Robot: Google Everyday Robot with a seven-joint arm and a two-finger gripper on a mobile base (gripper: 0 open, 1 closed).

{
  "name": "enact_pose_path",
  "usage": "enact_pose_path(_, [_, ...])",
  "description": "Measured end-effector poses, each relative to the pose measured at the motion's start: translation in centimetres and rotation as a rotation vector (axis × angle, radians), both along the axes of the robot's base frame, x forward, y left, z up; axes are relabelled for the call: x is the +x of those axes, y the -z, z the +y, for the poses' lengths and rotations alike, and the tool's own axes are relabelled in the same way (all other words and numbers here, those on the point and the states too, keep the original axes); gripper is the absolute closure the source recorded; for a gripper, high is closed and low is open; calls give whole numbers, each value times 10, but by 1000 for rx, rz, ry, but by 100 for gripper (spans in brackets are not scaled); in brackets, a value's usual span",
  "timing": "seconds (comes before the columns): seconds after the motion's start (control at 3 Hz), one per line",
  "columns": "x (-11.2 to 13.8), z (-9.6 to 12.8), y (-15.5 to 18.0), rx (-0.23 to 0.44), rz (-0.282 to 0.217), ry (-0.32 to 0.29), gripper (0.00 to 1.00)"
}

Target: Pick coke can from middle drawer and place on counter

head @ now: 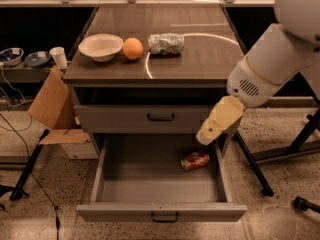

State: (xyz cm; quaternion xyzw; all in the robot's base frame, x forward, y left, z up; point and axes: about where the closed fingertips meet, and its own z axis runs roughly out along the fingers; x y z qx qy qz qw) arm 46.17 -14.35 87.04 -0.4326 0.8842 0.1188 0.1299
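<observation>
1. Left of the table (200,64), a low shelf carries two small bowls (11,55) and a white cup (59,57). A cardboard box (50,104) leans against the cabinet's left side, with a black stand leg (30,166) slanting across the speckled floor below it.
2. The middle drawer (145,179) stands wide open toward the camera. Its grey floor is bare across the left and centre and open from above. The closed upper drawer (120,118) sits above its rear edge.
3. On the table's left half, a white bowl (101,46), an orange (132,48) and what looks like a crushed silver can (166,43) stand in a row. The bowl and orange are just beside each other. A pale curved streak (210,35) crosses the bare right half.
4. The coke can (195,160) lies on its side on the drawer floor, right of centre and near the right wall.
5. The hand (206,136) hangs just above and slightly right of the coke can, apart from it, in front of the upper drawer's right end. Whether the hand is apart or together cannot be told.
6. The white arm (275,59) reaches in from the upper right and covers the table's right front corner. Black stand legs (252,166) slant across the floor beside the drawer's right wall.
</observation>
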Motion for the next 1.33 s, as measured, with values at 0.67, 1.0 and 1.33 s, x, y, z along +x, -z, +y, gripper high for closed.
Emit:
enact_pose_path(0.67, [-13, 34, 73, 99, 178, 249, 0])
enact_pose_path(1.0, [-13, 34, 73, 99, 178, 249, 0])
enact_pose_path(1.33, [-7, 31, 81, 74, 210, 322, 0])
